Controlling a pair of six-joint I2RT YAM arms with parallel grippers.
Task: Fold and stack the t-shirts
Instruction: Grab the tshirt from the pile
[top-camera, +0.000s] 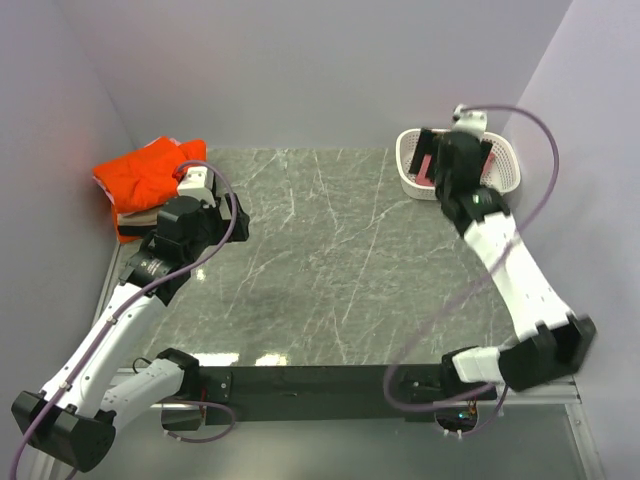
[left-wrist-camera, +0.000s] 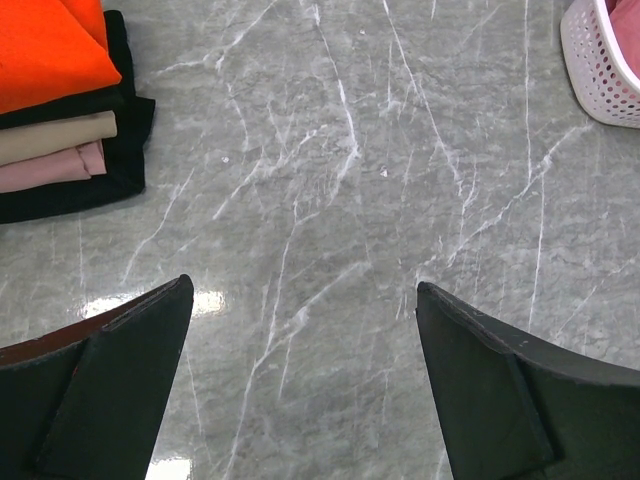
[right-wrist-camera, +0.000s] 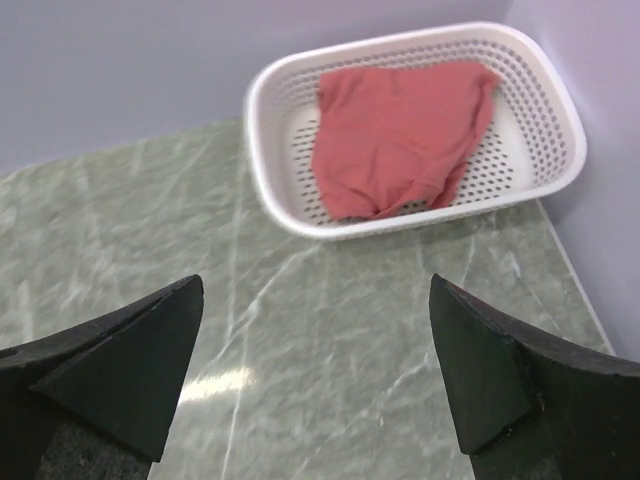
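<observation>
My right pincer (right-wrist-camera: 316, 300) stands fully open and empty. The dusty-red cloth t-shirt (right-wrist-camera: 395, 135) lies in the white perforated plastic basket (right-wrist-camera: 275, 150) at 12 o'clock. My left pincer (left-wrist-camera: 304, 300) is open, with the folded orange-topped t-shirt stack (left-wrist-camera: 45, 50) at 10 o'clock.

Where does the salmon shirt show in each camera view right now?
Top external: salmon shirt, a sliver at far right, mostly hidden behind the right arm.
Left wrist: top right corner, barely in frame.
Right wrist: upper centre, crumpled.
Shared landmark: the white basket holding it, seen in all three.
</observation>
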